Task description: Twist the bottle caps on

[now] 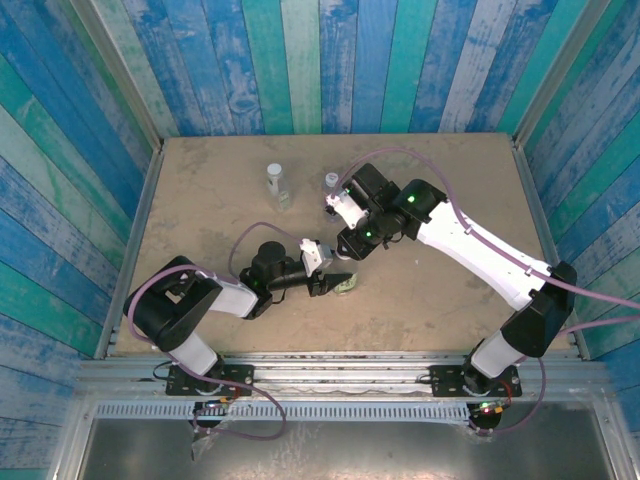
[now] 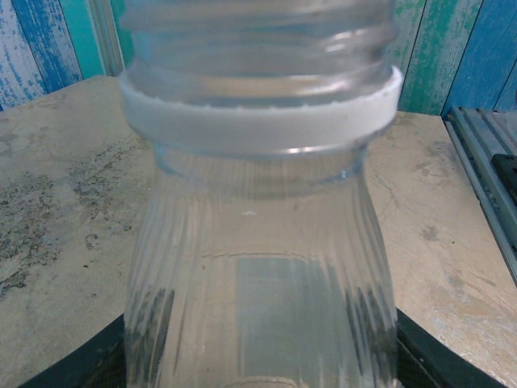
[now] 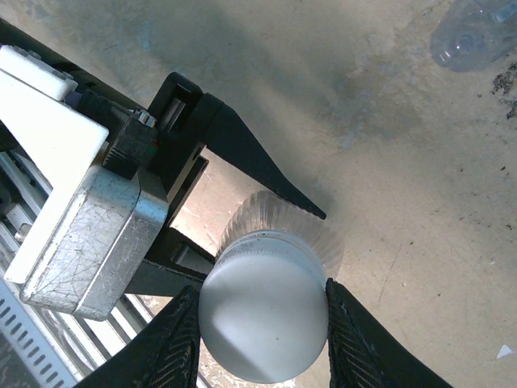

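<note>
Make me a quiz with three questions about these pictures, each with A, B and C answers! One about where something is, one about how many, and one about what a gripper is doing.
1. Where is the white cap?
A. held by the right gripper
B. lying flat by the back wall
C. on the left arm's base

2. How many bottles stand alone at the back of the table?
A. one
B. two
C. five

3. What is the left gripper doing?
A. wide open, holding nothing
B. holding a spoon
C. shut on a clear bottle

Answers:
1 A: the right wrist view shows the cap pinched between that gripper's two fingers.
2 B: the top view shows two bottles standing there, apart from the arms.
3 C: the left wrist view shows its fingers on both sides of the bottle.
</note>
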